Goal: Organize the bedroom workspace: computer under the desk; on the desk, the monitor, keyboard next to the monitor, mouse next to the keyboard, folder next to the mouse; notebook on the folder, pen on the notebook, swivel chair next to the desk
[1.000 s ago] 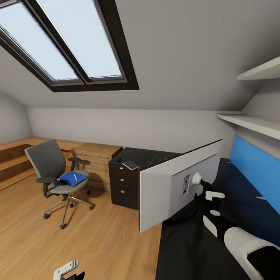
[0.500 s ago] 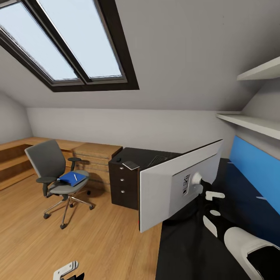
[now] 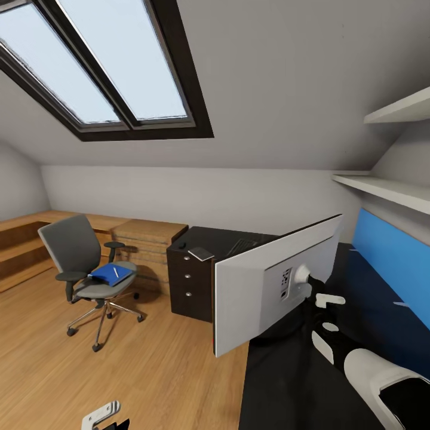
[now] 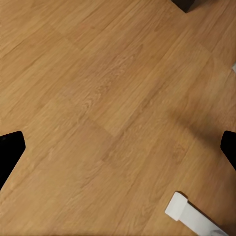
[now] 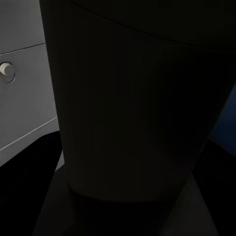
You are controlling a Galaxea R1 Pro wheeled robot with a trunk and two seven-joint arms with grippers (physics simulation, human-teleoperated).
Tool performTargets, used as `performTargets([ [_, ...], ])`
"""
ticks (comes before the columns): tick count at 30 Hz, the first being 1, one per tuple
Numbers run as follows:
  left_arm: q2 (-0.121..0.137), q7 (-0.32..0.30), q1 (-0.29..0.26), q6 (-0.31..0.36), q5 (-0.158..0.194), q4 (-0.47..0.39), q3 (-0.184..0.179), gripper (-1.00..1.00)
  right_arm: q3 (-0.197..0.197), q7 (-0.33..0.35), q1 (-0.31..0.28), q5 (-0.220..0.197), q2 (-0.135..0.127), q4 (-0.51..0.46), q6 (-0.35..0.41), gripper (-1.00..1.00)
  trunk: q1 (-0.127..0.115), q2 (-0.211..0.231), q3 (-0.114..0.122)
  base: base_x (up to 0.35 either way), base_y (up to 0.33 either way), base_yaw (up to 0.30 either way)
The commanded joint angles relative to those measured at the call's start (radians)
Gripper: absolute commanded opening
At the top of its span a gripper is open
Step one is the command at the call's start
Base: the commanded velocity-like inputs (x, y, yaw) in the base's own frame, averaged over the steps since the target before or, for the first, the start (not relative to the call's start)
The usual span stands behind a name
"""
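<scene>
A: The robot's right gripper (image 3: 319, 298) is up against the stem behind the monitor (image 3: 257, 298), whose pale back faces the head camera. The monitor stands tilted on the desk (image 3: 298, 370), near its edge. The right wrist view looks at a dark column at very close range, so the robot seems to be busy with the monitor step.

B: Is it clamped on the stem?

A: That can't be told; the fingers are hidden behind the stem and the arm. The left gripper (image 3: 101, 413) hangs low over the wood floor (image 4: 98, 98), and its wrist view has the two dark fingertips (image 4: 10, 152) at opposite edges of the picture with nothing between them, so it is spread and empty.

B: And the rest?

A: The swivel chair (image 3: 83, 263) stands well apart from the desk, with the blue folder (image 3: 110, 273) on its seat and the pen (image 3: 116, 272) lying on the folder. The keyboard (image 3: 242, 246) and a small dark mouse (image 3: 181, 245) (too small to be sure) lie on the far desk section above the drawer unit (image 3: 190, 286).

B: Next move?

A: Probably squaring the monitor away from the edge, then fetching the folder.
</scene>
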Motion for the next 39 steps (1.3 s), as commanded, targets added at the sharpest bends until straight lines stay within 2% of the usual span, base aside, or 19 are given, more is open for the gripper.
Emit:
performTargets([
  [1,0.001,0.01,0.0,0.002,0.01,-0.003,-0.003,1.0,0.012,-0.002,-0.001,-0.011,0.0,0.0,-0.002,-1.0,0.0,-0.001,-0.001,0.0,0.0,0.0],
  [34,0.001,0.01,0.0,0.002,0.009,-0.003,-0.003,1.0,0.012,-0.001,-0.001,-0.011,0.0,0.0,-0.003,-1.0,0.0,-0.001,-0.001,-0.001,0.0,0.0],
  [39,0.001,0.01,0.0,0.002,0.009,-0.003,-0.004,1.0,0.013,-0.001,-0.001,-0.012,0.0,0.0,-0.004,-1.0,0.0,-0.001,-0.001,-0.215,0.0,0.0],
])
